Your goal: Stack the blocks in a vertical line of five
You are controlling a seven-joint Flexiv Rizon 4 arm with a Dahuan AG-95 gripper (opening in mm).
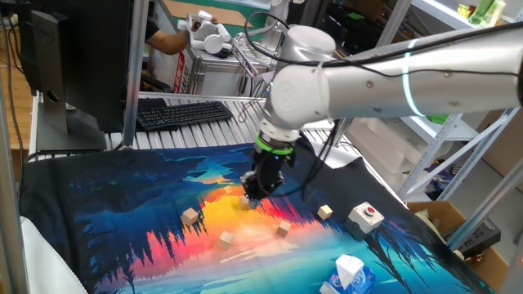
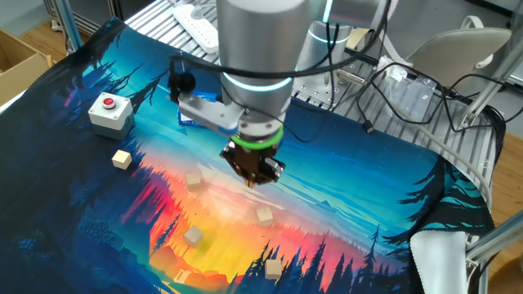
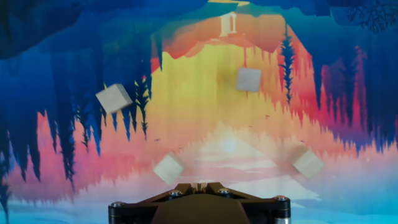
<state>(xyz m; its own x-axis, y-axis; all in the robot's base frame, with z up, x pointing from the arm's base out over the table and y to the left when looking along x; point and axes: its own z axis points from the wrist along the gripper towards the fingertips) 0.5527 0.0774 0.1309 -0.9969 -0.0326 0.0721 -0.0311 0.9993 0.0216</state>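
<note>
Five pale wooden blocks lie apart on the painted cloth, none stacked. In one fixed view they are at left (image 1: 190,216), front (image 1: 225,239), middle (image 1: 283,229), right (image 1: 325,212), and one partly hidden under the hand (image 1: 245,203). The other fixed view shows them too: (image 2: 122,158), (image 2: 194,180), (image 2: 264,216), (image 2: 193,235), (image 2: 273,268). The hand view shows several (image 3: 114,98), (image 3: 249,79), (image 3: 168,168), (image 3: 308,163). My gripper (image 1: 252,198) (image 2: 254,181) (image 3: 197,185) hovers above the cloth's middle, shut and empty.
A white box with a red button (image 1: 365,216) (image 2: 109,112) stands near the outlying block. A blue-and-white carton (image 1: 347,273) sits at the cloth's edge. A keyboard (image 1: 181,113) and a metal frame post (image 1: 131,73) are beyond the cloth.
</note>
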